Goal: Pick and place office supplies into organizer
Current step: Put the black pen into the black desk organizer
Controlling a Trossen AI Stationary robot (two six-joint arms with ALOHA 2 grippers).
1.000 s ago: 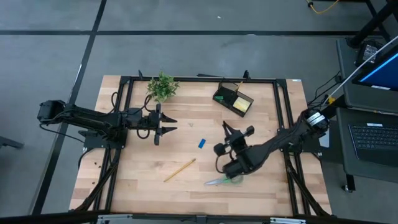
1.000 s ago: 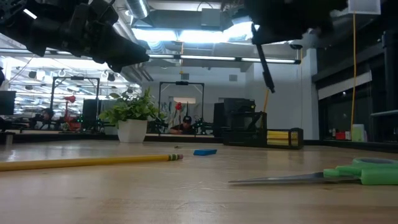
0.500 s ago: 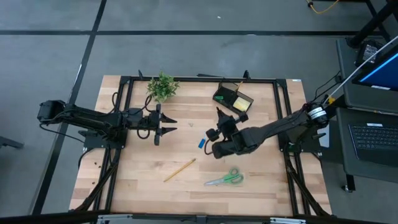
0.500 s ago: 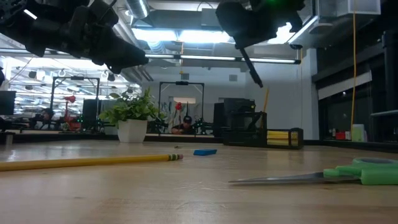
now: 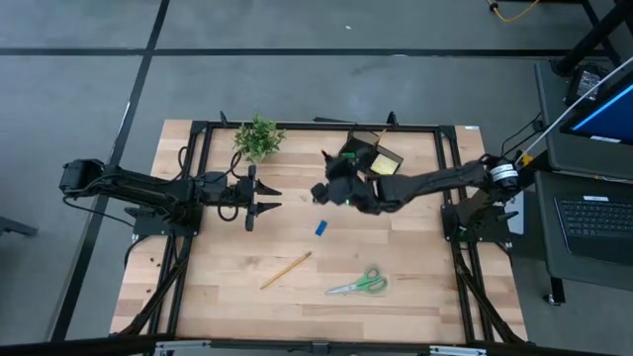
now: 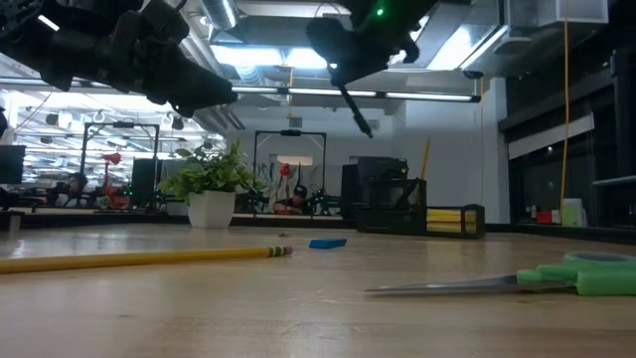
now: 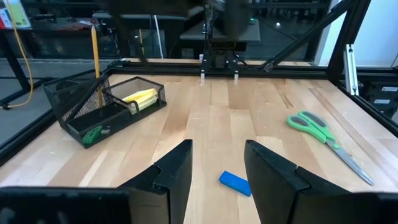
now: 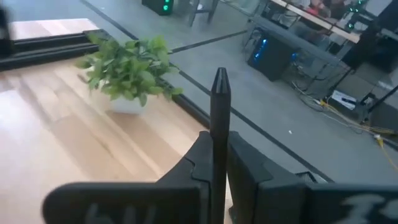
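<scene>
Organizer (image 5: 370, 158): black wire mesh, set at the far edge of the table (image 5: 227, 297), with a potted plant (image 5: 257, 136) well off to one side of it along that same edge. In the left wrist view its low tray holds a yellow sticky-note pad (image 7: 140, 98) and a small green eraser (image 7: 92, 133); one wooden pencil (image 7: 96, 59) stands upright in the taller compartment.

Right gripper (image 5: 326, 188): raised above the table, just beside the organizer on the plant side, fingers clamped on a black pen (image 8: 219, 134). The pen sticks out past the fingertips, and in the low view it hangs slanted in the air (image 6: 355, 109), clear of the tabletop.

Left gripper (image 5: 265, 198): waiting nearer the plant than the organizer, fingers (image 7: 176, 168) spread apart with nothing between them.

Blue eraser (image 5: 321, 228): flat on the wood, out from the organizer toward the table's middle.

Second wooden pencil (image 5: 286, 269): lying at a slant, farther out from the organizer than the blue eraser.

Green-handled scissors (image 5: 359, 284): flat on the table, blades together, near the front edge, well apart from the organizer.
</scene>
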